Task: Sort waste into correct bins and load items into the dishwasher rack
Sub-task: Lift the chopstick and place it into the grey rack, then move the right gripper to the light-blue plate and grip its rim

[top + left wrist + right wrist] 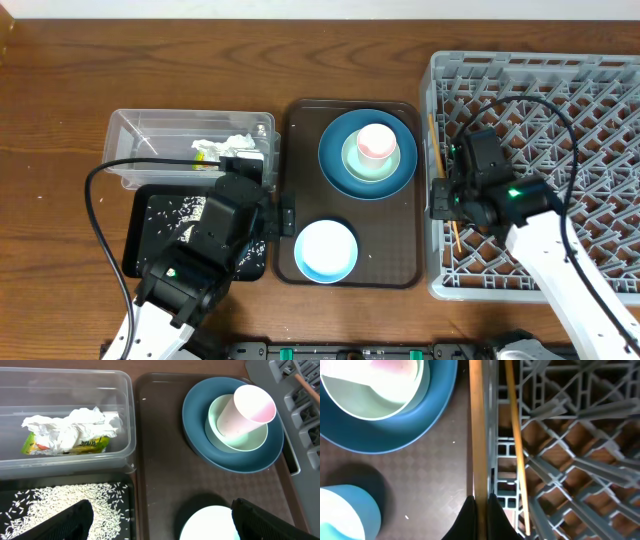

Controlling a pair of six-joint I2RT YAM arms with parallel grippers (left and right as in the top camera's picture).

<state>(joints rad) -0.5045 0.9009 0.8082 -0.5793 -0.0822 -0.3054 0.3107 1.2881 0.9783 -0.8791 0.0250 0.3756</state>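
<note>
My right gripper (pixel 440 200) (pixel 480 505) is shut on a wooden chopstick (pixel 478 430) (pixel 432 135) at the left wall of the grey dishwasher rack (pixel 600 80) (pixel 570 460). A second chopstick (pixel 515 435) (pixel 455 235) lies inside the rack. My left gripper (pixel 280 215) (pixel 160 525) is open and empty, left of the light-blue bowl (pixel 326 250) (pixel 207 525). The white-pink cup (pixel 376 142) (pixel 245 410) sits in the pale-green bowl (pixel 352 160) on the dark-blue plate (pixel 335 170). The napkin (pixel 70 427) and wrapper (pixel 90 445) lie in the clear tub (pixel 150 125). Rice (pixel 65 497) covers the black tray (pixel 140 255).
The brown serving tray (pixel 395 250) (pixel 160 460) holds the plate stack and the light-blue bowl, between the bins on the left and the rack on the right. Black cables run from both arms over the table and the rack.
</note>
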